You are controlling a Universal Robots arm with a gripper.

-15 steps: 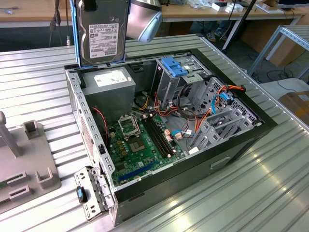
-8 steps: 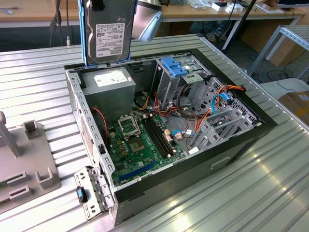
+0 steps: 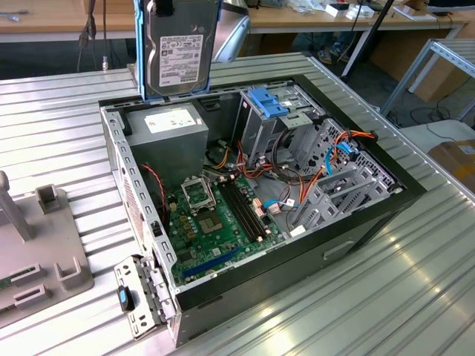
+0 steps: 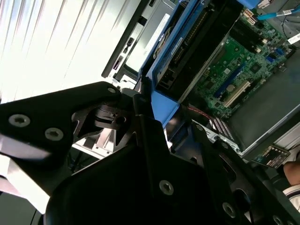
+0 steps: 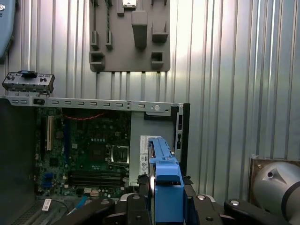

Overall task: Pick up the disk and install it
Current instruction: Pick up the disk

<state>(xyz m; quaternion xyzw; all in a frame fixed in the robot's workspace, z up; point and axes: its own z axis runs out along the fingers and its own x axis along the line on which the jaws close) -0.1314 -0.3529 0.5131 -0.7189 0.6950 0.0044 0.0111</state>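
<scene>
**INVENTORY: my claw, 1 disk held over the open PC**

1. Table point(image 3: 415, 297): ribbed metal top, carries everything below.
2. PC case point(image 3: 297, 256): dark, lies on its side at mid-table with its side panel off, so the inside faces up.
3. Fixture plate point(image 3: 37, 252): grey w/ raised blocks. Flat on the table at the exterior view's left, apart from the case.
4. Motherboard point(image 3: 215, 222): green, on the case floor, near-left part in the exterior view.
5. PSU box point(image 3: 167, 141): grey w/ white label, in the far-left corner of the case in the exterior view.
6. Drive cage point(image 3: 267, 104): grey metal w/ light-blue plastic top. Stands at the far side of the case, to the exterior view's right of the PSU box.
7. Cables point(image 3: 334, 148): orange, red and blue, bundled at the exterior view's right side of the case.
8. The disk point(image 3: 180, 52): dark, blue rails, label toward the exterior cam. Upright and off the table, over the far rim of the case, above the PSU box. Not in the cage. The first wrist view shows its blue edge and tab end-on point(image 5: 161, 154).
9. My claw point(image 5: 164, 185): clenched on the disk's upper end, black fingers point(image 5: 140, 187) either side of the blue tab.
10. Small metal bracket point(image 3: 141, 297): attached to the case's rim at its near-left corner in the exterior view.
</scene>
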